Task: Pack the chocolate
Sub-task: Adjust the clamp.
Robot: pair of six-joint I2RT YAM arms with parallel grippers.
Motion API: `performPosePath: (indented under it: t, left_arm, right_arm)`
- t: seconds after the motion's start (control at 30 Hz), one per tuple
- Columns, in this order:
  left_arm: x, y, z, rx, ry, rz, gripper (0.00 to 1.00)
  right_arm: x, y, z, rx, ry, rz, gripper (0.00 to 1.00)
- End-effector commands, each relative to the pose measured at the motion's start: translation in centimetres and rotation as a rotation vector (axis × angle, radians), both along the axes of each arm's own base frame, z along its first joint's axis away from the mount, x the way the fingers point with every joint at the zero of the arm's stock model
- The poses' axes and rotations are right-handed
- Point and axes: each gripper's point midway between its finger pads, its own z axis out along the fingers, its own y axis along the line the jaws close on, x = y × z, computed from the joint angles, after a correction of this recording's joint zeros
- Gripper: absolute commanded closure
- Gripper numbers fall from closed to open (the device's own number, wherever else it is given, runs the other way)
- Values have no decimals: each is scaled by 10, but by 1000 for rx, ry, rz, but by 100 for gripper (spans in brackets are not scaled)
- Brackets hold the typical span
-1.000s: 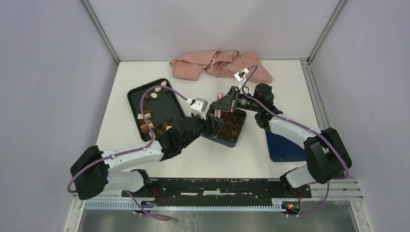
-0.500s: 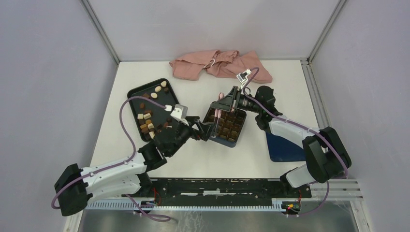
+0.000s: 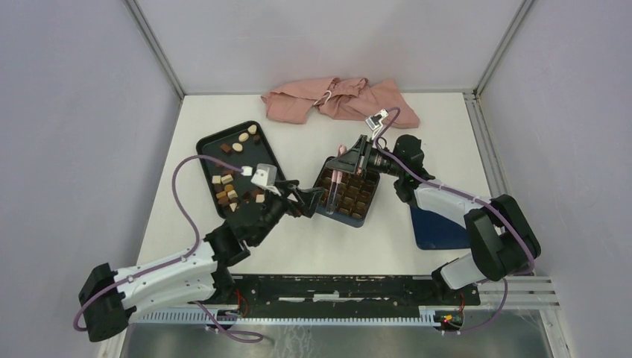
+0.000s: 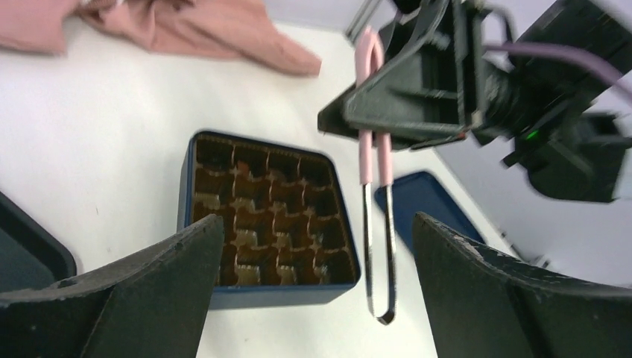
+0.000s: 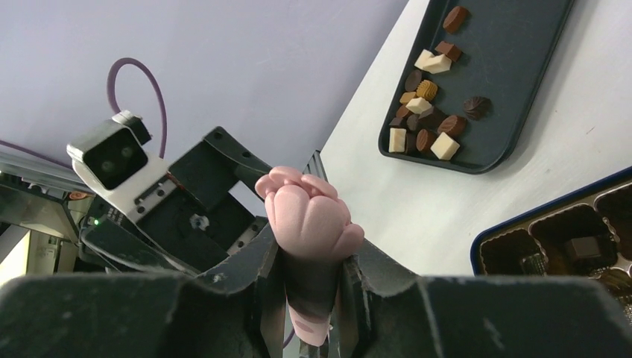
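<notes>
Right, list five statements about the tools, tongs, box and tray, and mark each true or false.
1. The right tool grips pink-handled tongs. True.
2. The left tool is shut. False: it is open and holds nothing.
3. Every cell of the blue box is filled. False: many cells are empty.
4. The black tray holds chocolate pieces. True.
5. The pink cloth covers the tray. False: it lies at the table's far edge, apart from it.
</notes>
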Motion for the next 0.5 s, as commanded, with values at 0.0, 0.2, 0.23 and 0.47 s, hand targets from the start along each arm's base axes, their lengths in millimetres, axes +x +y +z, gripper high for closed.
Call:
performPosePath:
  t: [0.0,0.2,0.23,0.47]
  left_arm:
    - [4,-30,-2,-6,60,-58,0]
    - [11,-62,-8,61,77,-92,0]
    - [11,-66,-12,69,83,-95,0]
    - [17,-85,-33,131,129,-84,12]
  right_arm:
    - [6,-2,6,26,-14,-32,95]
    - [9,-4,-1,9,4,-48,95]
    - [10,-4,-2,8,6,-48,95]
    - [11,-4,-7,-1,21,-52,94]
